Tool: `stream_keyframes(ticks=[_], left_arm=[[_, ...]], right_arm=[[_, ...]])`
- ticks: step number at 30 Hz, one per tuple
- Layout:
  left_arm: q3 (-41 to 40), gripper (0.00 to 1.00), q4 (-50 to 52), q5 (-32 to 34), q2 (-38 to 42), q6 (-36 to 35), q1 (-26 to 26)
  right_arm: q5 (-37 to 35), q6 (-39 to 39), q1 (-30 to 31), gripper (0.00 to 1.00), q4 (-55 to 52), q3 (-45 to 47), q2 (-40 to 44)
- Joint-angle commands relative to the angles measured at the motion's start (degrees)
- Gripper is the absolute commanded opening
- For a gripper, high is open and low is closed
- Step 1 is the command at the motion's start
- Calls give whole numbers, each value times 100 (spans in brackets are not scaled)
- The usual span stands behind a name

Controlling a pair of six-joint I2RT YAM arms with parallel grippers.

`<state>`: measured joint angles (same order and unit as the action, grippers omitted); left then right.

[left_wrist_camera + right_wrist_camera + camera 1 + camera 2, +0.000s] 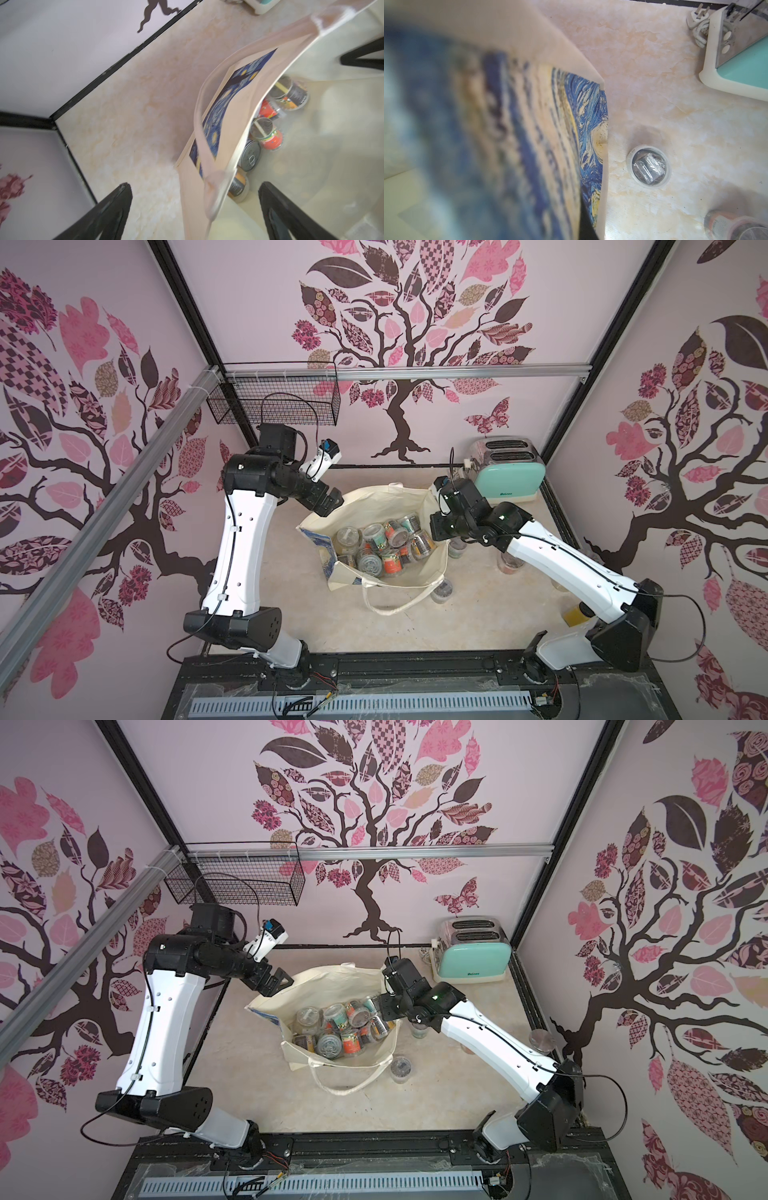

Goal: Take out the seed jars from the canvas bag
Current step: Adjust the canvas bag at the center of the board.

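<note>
Bag: The large cream canvas bag (399, 502) with a blue-and-yellow swirl print is sitting open-mouthed on the marbled beige tabletop (332, 626), one strap handle trailing from its near edge.
Jars inside: Most of the small clear cylindrical seed jars (384, 545) with coloured packets are lying heaped in the bag's bottom, some upright and some tipped.
Jars outside: A few are standing on the right arm's side of the bag. One (441, 591) is just beside its near corner, one (457, 549) is near its wall, and others are farther out.
Progress: The job is looking early. A handful of jars are out, and the bulk are waiting in the bag.
Left gripper: The left gripper (334, 504) is hovering at the bag's far rim with its jaws spread wide, holding nothing.
Right gripper: The right gripper (438, 531) is sitting at the opposite rim with its jaws pressed together, seemingly pinching the bag's cloth wall.
Left wrist view only: This view is showing the open left gripper (195, 185) straddling the bag wall, one finger outside and one inside, with jars tucked under that wall.
Right wrist view only: This view is showing the bag's outer print, blurred against the lens, and a silvery packet under the lid of a jar (649, 169) outside the bag.
Top views only: Both top views are showing the whole heap and both arms at once.
</note>
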<state>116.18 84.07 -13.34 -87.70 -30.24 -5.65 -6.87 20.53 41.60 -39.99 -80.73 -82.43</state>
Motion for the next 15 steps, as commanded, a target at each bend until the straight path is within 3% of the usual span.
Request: stream_keyframes(ticks=[1, 6, 12, 15], left_arm=[[-200, 98, 445, 648, 285, 215, 55], [-632, 98, 771, 245, 577, 213, 449], [-897, 98, 1221, -77, 732, 95, 532], [-1292, 89, 1017, 81, 791, 304, 545]], right_arm=[[-482, 457, 32, 0, 322, -84, 182], [-773, 563, 28, 0, 71, -363, 11], [-774, 603, 27, 0, -154, -664, -214], [-679, 566, 30, 0, -60, -612, -181]])
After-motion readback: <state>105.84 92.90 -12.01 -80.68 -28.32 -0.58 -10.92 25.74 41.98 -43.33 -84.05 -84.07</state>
